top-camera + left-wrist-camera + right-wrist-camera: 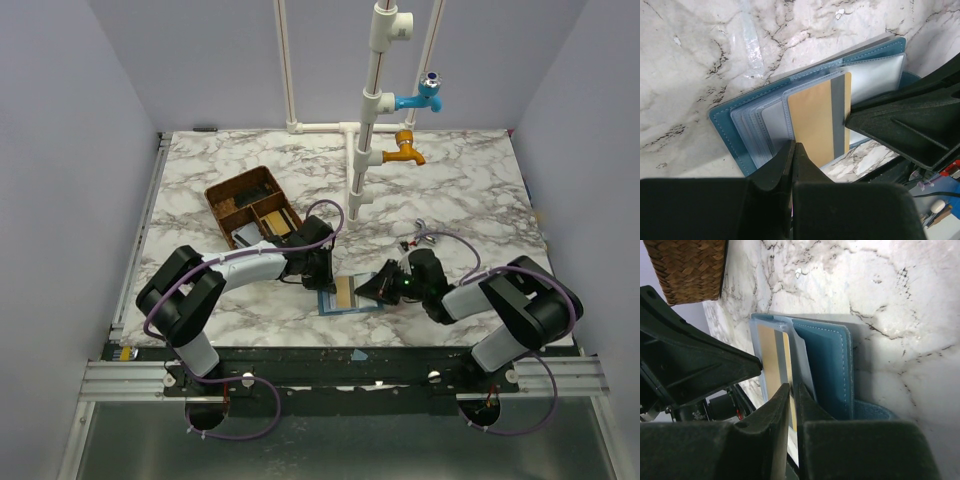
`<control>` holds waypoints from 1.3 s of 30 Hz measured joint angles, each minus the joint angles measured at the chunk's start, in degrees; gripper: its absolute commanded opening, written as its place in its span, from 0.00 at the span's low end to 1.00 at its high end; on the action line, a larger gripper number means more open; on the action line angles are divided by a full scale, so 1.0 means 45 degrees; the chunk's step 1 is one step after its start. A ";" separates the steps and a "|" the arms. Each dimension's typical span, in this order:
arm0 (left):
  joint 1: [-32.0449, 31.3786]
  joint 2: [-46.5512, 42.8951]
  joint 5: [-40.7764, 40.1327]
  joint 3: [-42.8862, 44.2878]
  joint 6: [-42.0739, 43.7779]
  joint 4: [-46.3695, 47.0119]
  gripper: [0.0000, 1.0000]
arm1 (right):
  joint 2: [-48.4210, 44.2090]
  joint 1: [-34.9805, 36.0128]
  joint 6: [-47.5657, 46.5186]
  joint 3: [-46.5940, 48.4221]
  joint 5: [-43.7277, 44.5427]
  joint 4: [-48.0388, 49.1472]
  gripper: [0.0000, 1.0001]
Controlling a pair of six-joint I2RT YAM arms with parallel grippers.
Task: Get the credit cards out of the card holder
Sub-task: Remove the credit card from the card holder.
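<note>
I had both clamped tight: left claw point(792, 150) shut on the clear card sleeves, right claw point(792, 395) nipping the tan credit card point(815, 120).

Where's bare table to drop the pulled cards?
Widest bare patch of marble table: far right, from the pipe stand to the edge. Smaller strip left of the brown tray. Crowded near-centre: left hand and right hand meet at the card holder.

Card holder point(345, 295) on table point(480, 190), tray point(236, 178) behind

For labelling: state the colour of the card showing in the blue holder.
Tan card with a dark grey stripe; left wrist view shows it best.
</note>
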 measured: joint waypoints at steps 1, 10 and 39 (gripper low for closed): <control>0.0000 0.0000 0.0005 -0.0005 0.0000 0.0005 0.00 | 0.0024 0.0000 0.0083 -0.0058 -0.0073 0.0146 0.17; 0.0005 0.0000 0.0010 -0.0024 0.0000 0.0039 0.00 | 0.0996 -0.0029 0.0821 -0.0345 -0.0651 0.1909 0.16; 0.0058 0.0000 0.0073 -0.0068 -0.0024 0.0097 0.00 | 0.2599 -0.0690 0.2254 -0.1360 -0.1307 0.5396 0.04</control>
